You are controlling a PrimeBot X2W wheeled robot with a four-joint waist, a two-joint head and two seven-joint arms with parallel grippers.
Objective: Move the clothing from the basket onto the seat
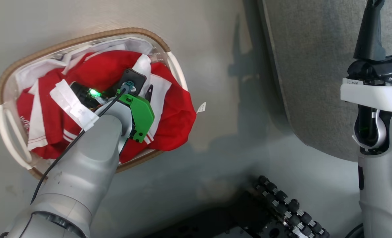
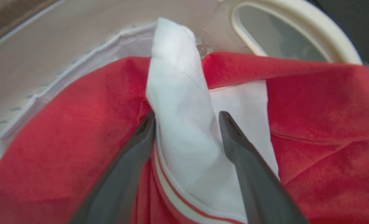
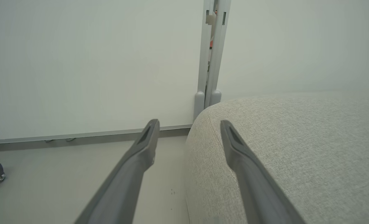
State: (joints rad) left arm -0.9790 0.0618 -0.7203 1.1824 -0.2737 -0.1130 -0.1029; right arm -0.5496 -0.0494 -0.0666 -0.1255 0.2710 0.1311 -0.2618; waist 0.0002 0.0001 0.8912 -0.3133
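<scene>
1. The clothing (image 1: 100,66) lies heaped inside the basket (image 1: 83,37). It is red, with white panels and thin white stripes.
2. In the head view, one red fold spills over the basket's right-hand rim. A small white tag (image 1: 201,107) pokes out just beyond that rim.
3. A white liner (image 1: 33,72) shows between the heap and the basket's wall, along the far and left sides.
4. The left tool (image 2: 187,116) is down inside the basket with its two dark fingers spread apart. They stand on either side of an upright white fold of the clothing.
5. One finger touches that fold. The other lies just beside it, over a flat white panel, so the fabric is straddled and not clamped.
6. The pale left forearm (image 1: 83,172) slants into the basket from its near side. Its green wrist cover (image 1: 142,115) sits above the middle of the heap.
7. The basket stands on a pale floor (image 1: 215,66).
8. The seat (image 1: 315,82) is well apart from the basket, to its right, with bare floor between them.
9. The right tool (image 3: 189,123) is held far to the basket's right, above the seat's rounded edge. Its fingers are spread wide and grip nothing.
10. The robot's dark base (image 1: 282,205), edged with small rollers, sits on the floor nearer than the basket and to its right.
</scene>
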